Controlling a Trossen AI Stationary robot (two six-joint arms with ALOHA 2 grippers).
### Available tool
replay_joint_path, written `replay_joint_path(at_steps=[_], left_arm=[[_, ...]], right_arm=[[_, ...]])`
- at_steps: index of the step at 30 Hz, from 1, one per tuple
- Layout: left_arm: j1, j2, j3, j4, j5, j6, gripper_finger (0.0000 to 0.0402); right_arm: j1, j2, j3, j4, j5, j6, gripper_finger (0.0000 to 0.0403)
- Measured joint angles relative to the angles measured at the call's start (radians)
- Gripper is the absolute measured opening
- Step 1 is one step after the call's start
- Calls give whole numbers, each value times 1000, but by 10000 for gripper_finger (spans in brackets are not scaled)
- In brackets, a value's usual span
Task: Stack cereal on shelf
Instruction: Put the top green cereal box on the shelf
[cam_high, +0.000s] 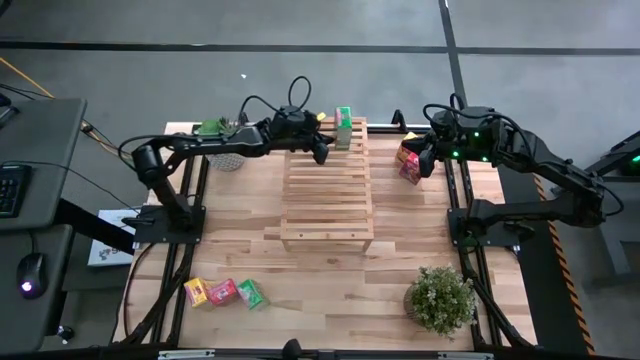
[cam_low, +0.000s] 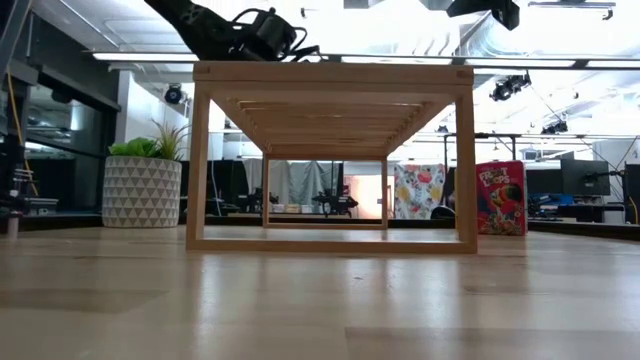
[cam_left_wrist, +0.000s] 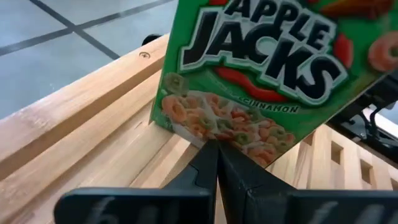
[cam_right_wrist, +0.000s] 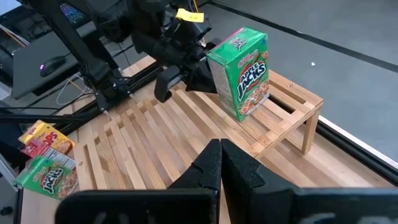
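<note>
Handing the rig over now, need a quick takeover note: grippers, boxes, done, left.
Left gripper: shut, empty, at the green Apple Jacks cereal box standing upright on the far top tier of the light slatted wooden rack.
Right gripper: shut, empty, hovering above the table just right of the rack.
Pink-red Froot Loops box and a yellow box sit on the table right of the rack.
Three small boxes, yellow, pink-red, green, lie at the near left.
Done: one box shelved. Left: five.
</note>
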Motion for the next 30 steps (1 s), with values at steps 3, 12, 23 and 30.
replay_joint_path(at_steps=[3,12,23,30], left_arm=[[-4,11,0,9,-5,-1,0],[-4,21,0,60,-64,-11,0],[-4,81,2,157,-84,-14,0],[-13,94,3,192,-96,-4,0]], right_arm=[[0,0,0,0,0,2,0],[0,0,0,0,0,3,0],[0,6,0,13,1,3,0],[0,28,0,17,-1,2,0]])
